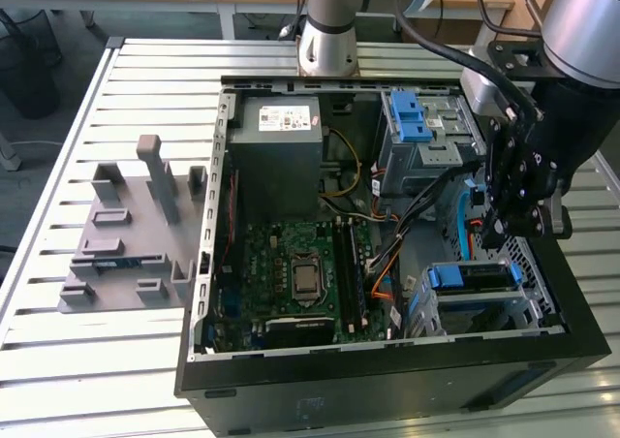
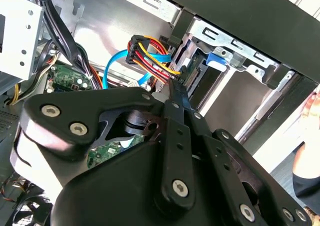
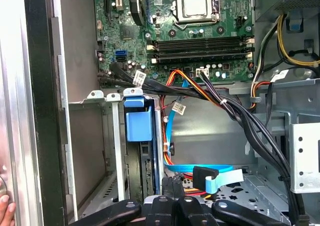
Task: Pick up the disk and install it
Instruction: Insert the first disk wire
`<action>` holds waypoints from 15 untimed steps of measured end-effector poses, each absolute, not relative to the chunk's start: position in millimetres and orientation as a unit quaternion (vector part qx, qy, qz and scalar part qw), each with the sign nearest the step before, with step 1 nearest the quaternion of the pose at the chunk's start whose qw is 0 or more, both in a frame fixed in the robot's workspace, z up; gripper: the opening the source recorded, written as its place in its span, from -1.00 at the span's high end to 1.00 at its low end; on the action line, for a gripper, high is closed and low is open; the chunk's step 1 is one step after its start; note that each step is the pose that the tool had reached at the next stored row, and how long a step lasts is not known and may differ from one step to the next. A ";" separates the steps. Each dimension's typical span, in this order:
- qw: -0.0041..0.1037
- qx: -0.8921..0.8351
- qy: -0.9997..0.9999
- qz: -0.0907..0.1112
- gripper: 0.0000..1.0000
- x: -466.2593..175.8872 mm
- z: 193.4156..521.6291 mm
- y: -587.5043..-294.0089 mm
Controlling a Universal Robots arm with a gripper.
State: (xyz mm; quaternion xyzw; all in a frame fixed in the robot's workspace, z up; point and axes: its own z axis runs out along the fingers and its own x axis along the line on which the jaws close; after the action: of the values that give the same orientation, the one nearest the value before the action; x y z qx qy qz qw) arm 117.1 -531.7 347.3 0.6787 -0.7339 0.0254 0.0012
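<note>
My claw point(image 1: 504, 227) hung inside the computer case point(image 1: 387, 385) | fingers pressed together, empty | disk point(image 1: 469, 277) sat in its bay, just beside.

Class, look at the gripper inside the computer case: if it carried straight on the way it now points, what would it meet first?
Probably the cable plugs at the rear of the disk. The gripper points into the case toward the multicoloured power cable hanging loose there; depth is unclear.

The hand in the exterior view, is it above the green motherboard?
No, the hand hangs over the case's drive-bay side, toward the exterior view's right of the motherboard.
</note>
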 end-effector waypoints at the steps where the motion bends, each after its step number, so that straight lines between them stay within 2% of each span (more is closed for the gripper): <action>1: 0.001 0.679 -0.734 0.025 0.79 117.1 347.3 -531.7; 9: 0.001 0.679 -0.734 0.025 0.77 117.1 354.3 -531.8; 10: 0.001 0.679 -0.734 0.025 0.65 117.1 355.3 -531.8; 11: 0.001 0.679 -0.734 0.025 0.65 117.1 355.9 -531.8; 12: 0.001 0.679 -0.734 0.025 0.52 117.1 356.3 -531.8; 15: 0.001 0.679 -0.734 0.025 0.52 117.1 356.3 -532.1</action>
State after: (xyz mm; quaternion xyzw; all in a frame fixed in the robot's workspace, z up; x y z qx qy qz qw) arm 117.1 -532.1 356.3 0.6787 -0.7339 0.0253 0.0013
